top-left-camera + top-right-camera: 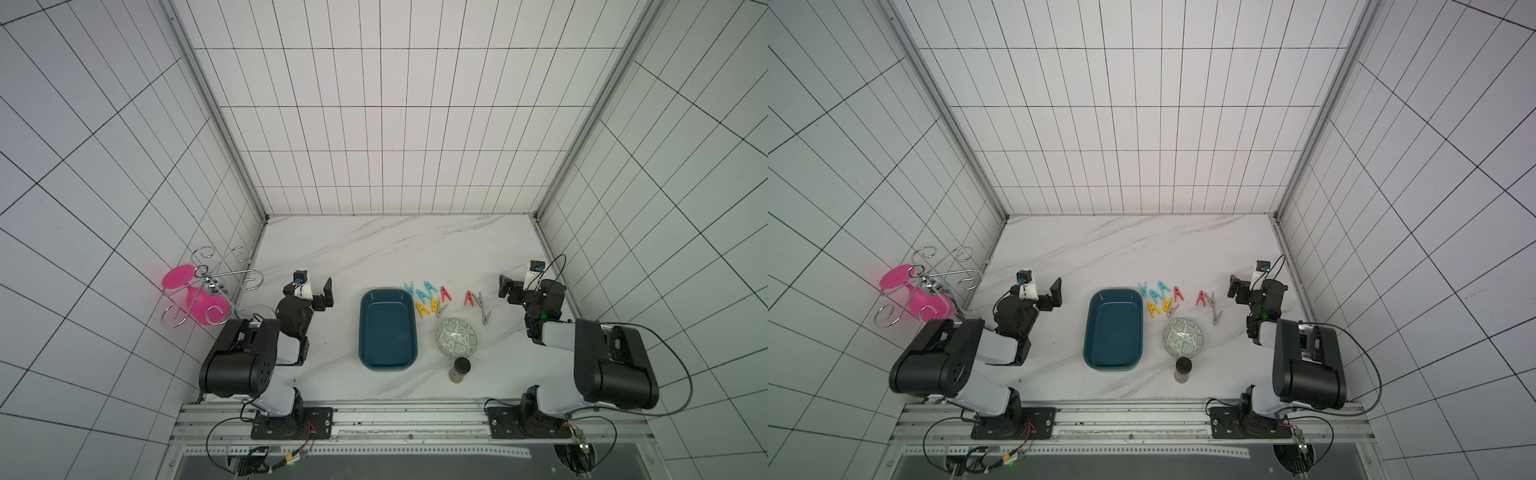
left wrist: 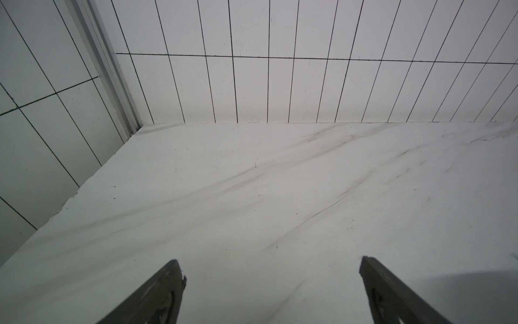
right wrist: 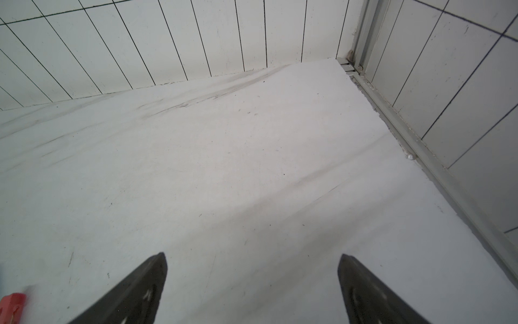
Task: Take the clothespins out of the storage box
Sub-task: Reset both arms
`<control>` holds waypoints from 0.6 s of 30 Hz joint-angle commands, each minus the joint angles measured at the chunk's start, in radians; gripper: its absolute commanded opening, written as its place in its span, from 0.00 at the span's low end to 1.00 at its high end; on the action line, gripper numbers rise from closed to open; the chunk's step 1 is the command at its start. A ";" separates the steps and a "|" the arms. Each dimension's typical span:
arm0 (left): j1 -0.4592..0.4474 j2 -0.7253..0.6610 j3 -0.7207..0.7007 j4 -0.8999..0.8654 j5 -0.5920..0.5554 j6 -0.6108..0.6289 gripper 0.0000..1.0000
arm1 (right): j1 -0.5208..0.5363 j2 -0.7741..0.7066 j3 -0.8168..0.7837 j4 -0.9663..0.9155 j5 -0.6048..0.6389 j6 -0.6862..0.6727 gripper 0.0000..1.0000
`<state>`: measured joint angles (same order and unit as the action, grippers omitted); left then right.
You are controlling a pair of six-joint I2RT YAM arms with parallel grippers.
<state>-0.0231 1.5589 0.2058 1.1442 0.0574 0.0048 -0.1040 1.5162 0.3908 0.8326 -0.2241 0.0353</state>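
Note:
The dark teal storage box (image 1: 388,332) (image 1: 1113,332) sits mid-table, and nothing shows inside it. Several clothespins lie on the marble to its right: light blue (image 1: 424,291), yellow (image 1: 422,309), red (image 1: 445,294) (image 1: 468,298) and grey (image 1: 484,313), seen in both top views (image 1: 1158,289). My left gripper (image 1: 324,296) (image 2: 270,262) hovers left of the box, open and empty. My right gripper (image 1: 510,289) (image 3: 252,255) is right of the pegs, open and empty. One red clothespin (image 3: 12,304) shows at the edge of the right wrist view.
A green-white patterned bowl (image 1: 457,337) stands right of the box's near half, with a small dark-lidded jar (image 1: 460,369) in front of it. A wire rack (image 1: 208,286) with a pink cup (image 1: 195,299) is by the left wall. Tiled walls close in three sides.

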 commanded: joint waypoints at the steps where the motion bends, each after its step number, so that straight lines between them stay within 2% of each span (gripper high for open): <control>1: -0.020 0.001 0.022 0.036 -0.086 0.024 0.99 | -0.010 0.033 -0.017 0.115 -0.003 0.012 0.99; 8: -0.030 0.044 0.084 0.000 -0.199 0.000 0.99 | -0.010 0.022 -0.004 0.068 -0.012 0.003 0.99; 10: -0.029 0.042 0.118 -0.067 -0.239 -0.017 0.99 | -0.010 0.026 -0.006 0.074 -0.013 0.003 0.99; 18: -0.023 0.026 0.137 -0.127 -0.247 -0.035 0.99 | -0.010 0.025 0.001 0.063 -0.031 -0.006 0.98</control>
<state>-0.0467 1.5929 0.3271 1.0584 -0.1631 -0.0135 -0.1051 1.5375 0.3908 0.8787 -0.2325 0.0364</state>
